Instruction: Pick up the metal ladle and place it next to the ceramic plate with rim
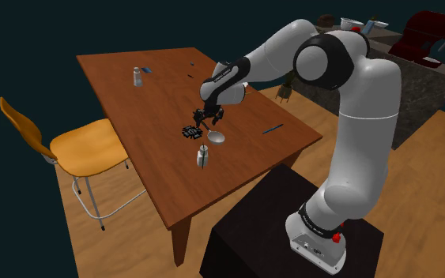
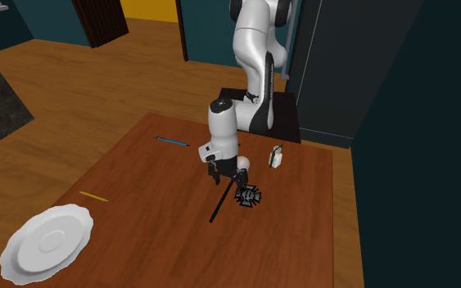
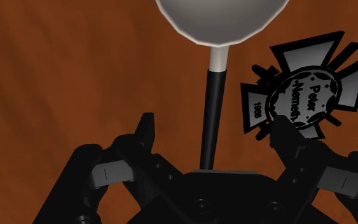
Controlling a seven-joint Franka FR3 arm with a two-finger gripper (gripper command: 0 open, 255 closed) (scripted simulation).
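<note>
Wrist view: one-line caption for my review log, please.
Open fingers straddle the ladle by its black handle without touching, pale bowl ahead, cross-shaped medal beside it on the wooden table.

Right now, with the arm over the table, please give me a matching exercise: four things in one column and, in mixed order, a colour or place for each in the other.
Things
1. ladle
2. plate
3. chair
4. pen

Descriptions
A. blue, lying on the table
B. black handle between the sides of the open gripper, not clasped
C. yellow-orange seat, beside the table
D. white, wavy rim, near the table's edge

Pairs: 1-B; 2-D; 3-C; 4-A
</note>
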